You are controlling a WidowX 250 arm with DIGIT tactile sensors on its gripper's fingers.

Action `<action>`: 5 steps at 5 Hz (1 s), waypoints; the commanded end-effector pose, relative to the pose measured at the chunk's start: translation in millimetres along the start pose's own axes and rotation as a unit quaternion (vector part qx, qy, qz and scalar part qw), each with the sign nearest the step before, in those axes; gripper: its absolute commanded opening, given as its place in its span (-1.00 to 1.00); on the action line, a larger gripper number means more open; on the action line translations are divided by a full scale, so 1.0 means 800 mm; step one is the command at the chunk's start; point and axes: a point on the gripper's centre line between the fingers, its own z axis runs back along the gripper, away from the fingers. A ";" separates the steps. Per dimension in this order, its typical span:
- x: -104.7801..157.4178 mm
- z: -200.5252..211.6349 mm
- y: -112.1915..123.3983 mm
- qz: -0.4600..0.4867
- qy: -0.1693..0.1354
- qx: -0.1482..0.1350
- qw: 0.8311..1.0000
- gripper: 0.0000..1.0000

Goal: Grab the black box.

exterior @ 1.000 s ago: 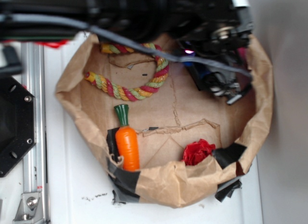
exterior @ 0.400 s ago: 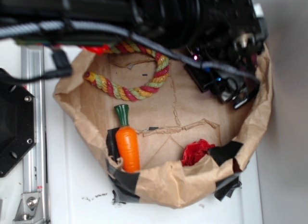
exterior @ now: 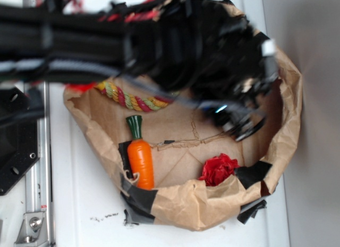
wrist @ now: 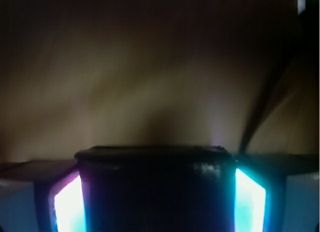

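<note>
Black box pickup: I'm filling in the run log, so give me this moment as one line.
gripper: over bag's right side, blurred | black box: between lit fingers, grip unconfirmed | carrot, red cloth: untouched in paper bag

Blurred black arm across the top, gripper [exterior: 241,122] low right, fingers [wrist: 67,204] glowing

Blurred arm [exterior: 133,45] hides rope toy [exterior: 133,98] top, paper bag's [exterior: 287,130] far rim; wrist view motion-smeared.
</note>
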 end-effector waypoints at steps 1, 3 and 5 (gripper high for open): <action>-0.030 0.135 0.006 -0.125 -0.053 -0.067 0.989 -1.00; -0.012 0.201 -0.002 -0.156 -0.033 -0.069 0.985 -1.00; -0.012 0.201 -0.002 -0.156 -0.033 -0.069 0.985 1.00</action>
